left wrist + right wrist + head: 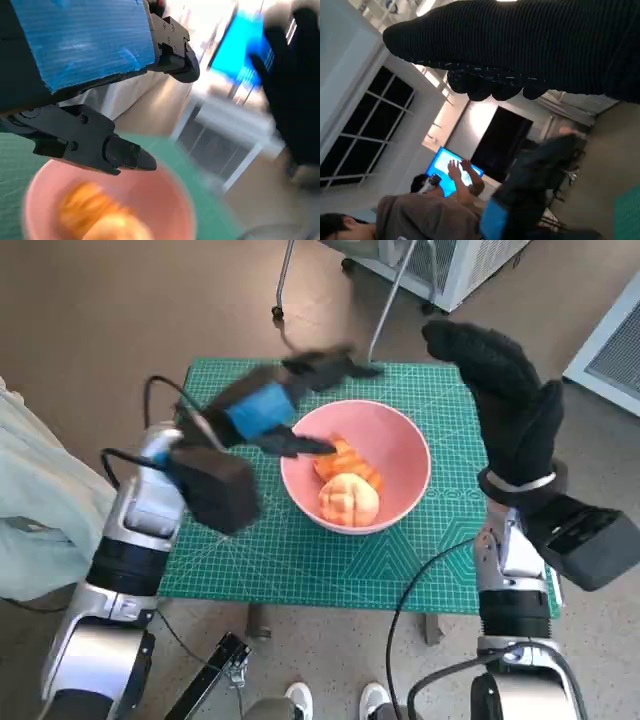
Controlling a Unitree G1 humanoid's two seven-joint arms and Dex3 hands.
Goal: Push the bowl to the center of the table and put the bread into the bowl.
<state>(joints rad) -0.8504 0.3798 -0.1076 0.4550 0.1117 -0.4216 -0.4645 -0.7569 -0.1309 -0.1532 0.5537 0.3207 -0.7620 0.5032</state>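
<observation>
The bread (348,492) sits in the pink bowl (400,445) mid-bench; the left robot hand (275,410) hovers over it, fingers apart and empty, and the right robot hand (505,400) is raised, fingers together.

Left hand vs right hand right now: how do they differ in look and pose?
The left hand is bare black with blue tape on its back; the right hand wears a black knitted glove. The left hovers over the pink bowl holding bread; the right is raised at the table's right edge. Both hold nothing.
</observation>
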